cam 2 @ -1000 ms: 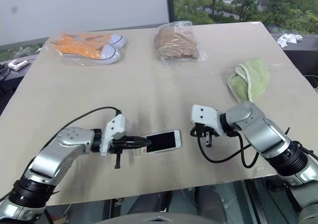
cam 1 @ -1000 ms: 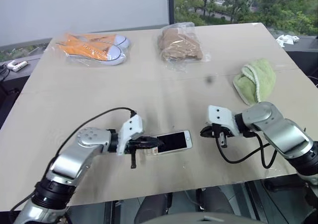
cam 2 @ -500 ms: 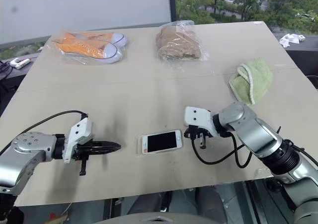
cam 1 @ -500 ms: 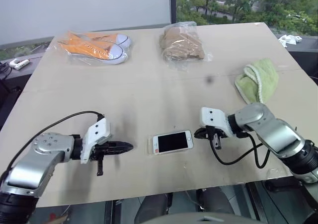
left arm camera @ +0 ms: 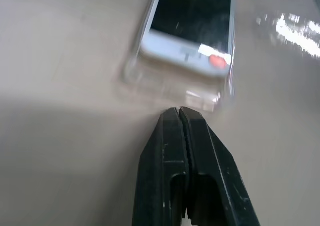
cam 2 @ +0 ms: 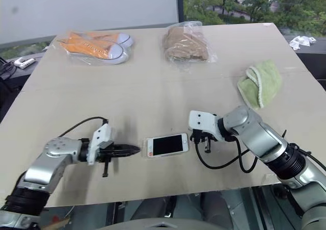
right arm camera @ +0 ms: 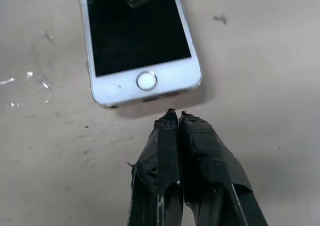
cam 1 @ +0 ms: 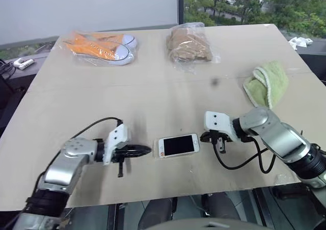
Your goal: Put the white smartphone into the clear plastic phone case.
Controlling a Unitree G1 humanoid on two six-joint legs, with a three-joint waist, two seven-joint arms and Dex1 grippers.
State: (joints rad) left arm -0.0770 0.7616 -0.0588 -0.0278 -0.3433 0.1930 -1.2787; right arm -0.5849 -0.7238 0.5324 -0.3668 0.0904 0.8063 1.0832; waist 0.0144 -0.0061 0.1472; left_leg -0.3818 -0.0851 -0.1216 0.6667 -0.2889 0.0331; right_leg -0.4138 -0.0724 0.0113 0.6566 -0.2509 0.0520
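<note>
- The left gripper [cam 1: 145,150] now lies low over the table, its fingers pressed together on nothing, its tip just short of the top end of the white smartphone [cam 1: 178,145]. A second ago it was right at that end; half a second ago it had drawn well away to the left; now it is back close.
- The white smartphone lies flat, screen up, near the front edge of the table [cam 1: 153,92]. Against the far objects it sits about where it did, so any shift is slight.
- The clear plastic phone case [left arm camera: 172,93] shows as a transparent lip past the phone's top end in the left wrist view. The phone looks to be lying in it but not fully seated at that end.
- The right gripper [cam 1: 208,137] is also closed and empty, its tip just beside the home-button end, and it has hardly moved.
- My reading: the two closed tips bracket the phone lengthwise, so the step in hand looks like nudging phone and case together. The insertion seems close to done, though I cannot tell whether the edges have clicked in.
</note>
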